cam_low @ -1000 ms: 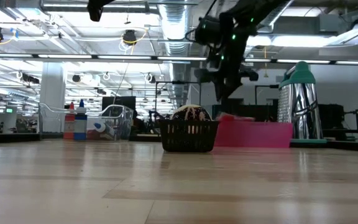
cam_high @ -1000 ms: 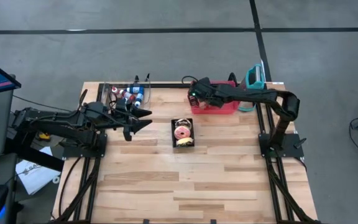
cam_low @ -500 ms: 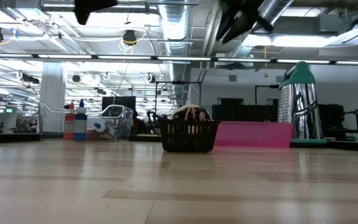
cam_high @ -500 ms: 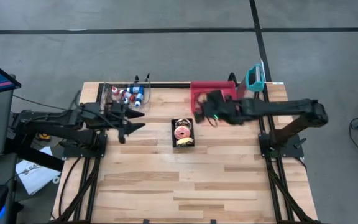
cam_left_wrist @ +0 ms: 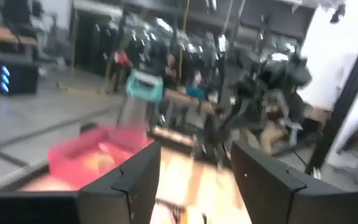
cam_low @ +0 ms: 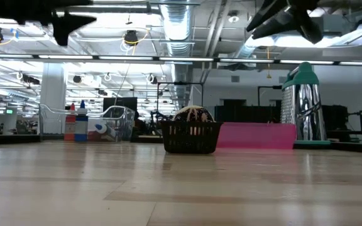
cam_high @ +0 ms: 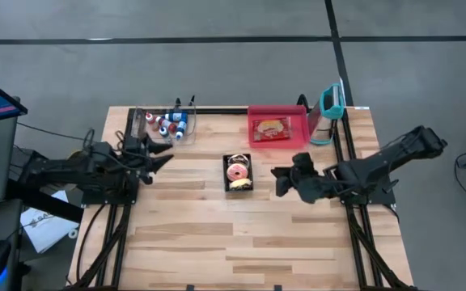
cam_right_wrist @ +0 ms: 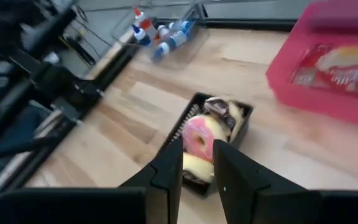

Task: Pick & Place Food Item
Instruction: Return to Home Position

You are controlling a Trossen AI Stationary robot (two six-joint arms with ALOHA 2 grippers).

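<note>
A red and yellow food packet [cam_high: 271, 128] lies flat in the pink tray [cam_high: 255, 137] at the table's far side; it also shows in the right wrist view as the packet [cam_right_wrist: 342, 65]. A black basket [cam_high: 238, 172] holding donuts [cam_right_wrist: 199, 135] stands mid-table. My right gripper [cam_high: 282, 179] hovers to the right of the basket, raised off the table, its fingers [cam_right_wrist: 166, 180] a little apart and empty. My left gripper [cam_high: 162, 156] is drawn back near the table's left side, open and empty, with its fingers [cam_left_wrist: 135, 180] wide apart.
A clear bin of small bottles [cam_high: 165, 124] stands at the far left. A teal-handled metal grater [cam_high: 328, 109] stands right of the pink tray. Bare wood [cam_high: 249, 234] spreads across the near half of the table.
My right gripper has pulled back from over the pink tray toward the table's near right, and now stands beside the basket. The packet now shows lying in the tray. My left gripper has drawn back toward the table's left edge.
</note>
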